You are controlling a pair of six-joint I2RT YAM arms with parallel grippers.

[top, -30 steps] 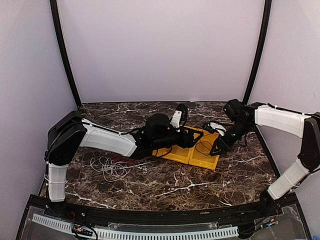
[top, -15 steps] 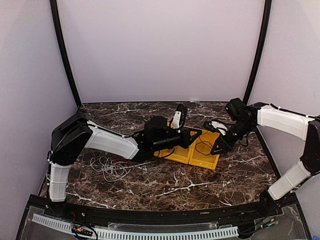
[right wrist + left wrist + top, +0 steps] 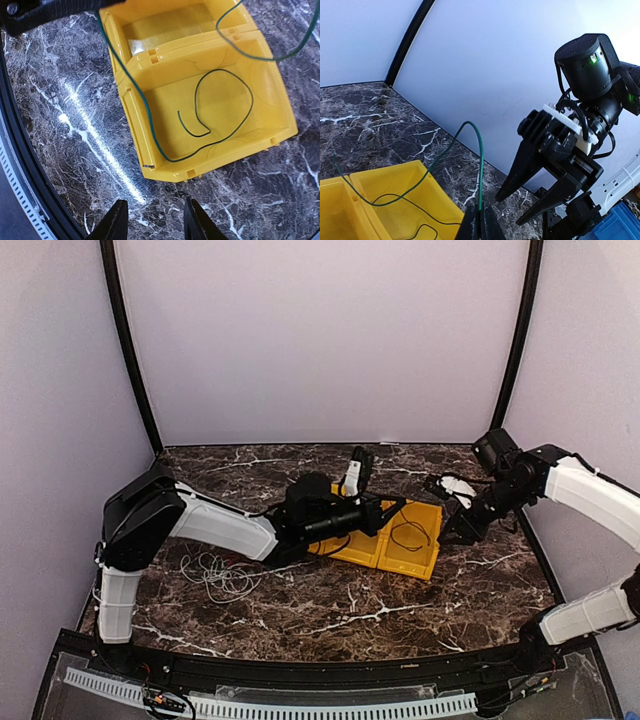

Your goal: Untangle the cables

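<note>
The dark green cable (image 3: 481, 170) curls with its loose end on the floor of one compartment of the yellow two-compartment bin (image 3: 200, 50). From there it runs up into the left gripper (image 3: 480, 225), whose fingers are pressed together on it. The right gripper (image 3: 155, 222) hangs over the marble table (image 3: 60, 100) just beside the bin's edge, fingers spread on nothing, and a white cable bundle (image 3: 222, 575) lies well apart by the left arm.

Green wire (image 3: 481, 175) vanishes between left jaws
</note>
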